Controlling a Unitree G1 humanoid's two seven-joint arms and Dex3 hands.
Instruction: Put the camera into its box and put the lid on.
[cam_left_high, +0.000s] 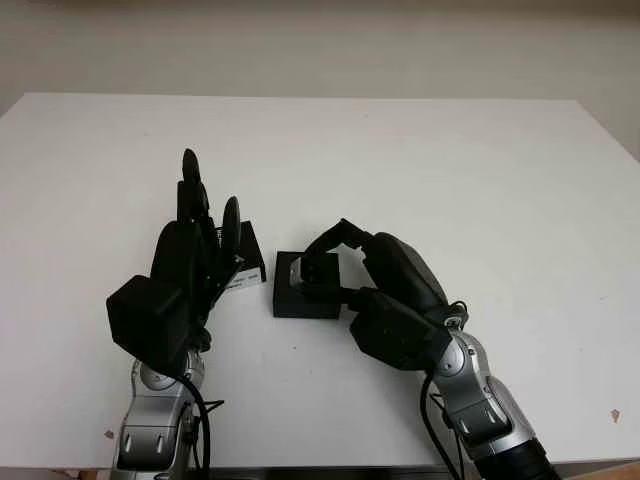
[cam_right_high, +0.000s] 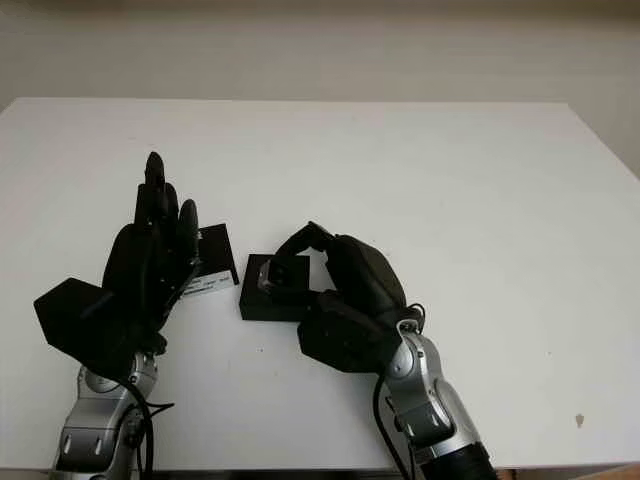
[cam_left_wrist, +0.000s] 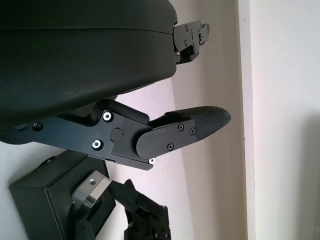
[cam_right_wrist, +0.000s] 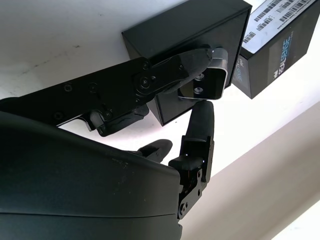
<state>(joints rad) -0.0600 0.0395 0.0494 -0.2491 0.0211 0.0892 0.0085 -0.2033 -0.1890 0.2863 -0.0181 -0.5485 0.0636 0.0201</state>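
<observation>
White bench (cam_left_high: 420, 150) carries everything. At the left, the left hand (cam_left_high: 190, 250) is raised over the bench with its fingers (cam_left_high: 189, 175) released, holding nothing. Just beside it, partly hidden behind it, lies the black lid (cam_right_high: 212, 260) with a printed white label, tilted on the bench. Near the lid's right, apart from it, sits the open black box (cam_left_high: 305, 285). Over the box, the right hand (cam_left_high: 375, 275) reaches in from the lower right, its fingers (cam_right_wrist: 170, 75) grasping the small silver-edged camera (cam_right_wrist: 205, 80); the camera is held at the box's opening, dark lens face showing in the right wrist view.
</observation>
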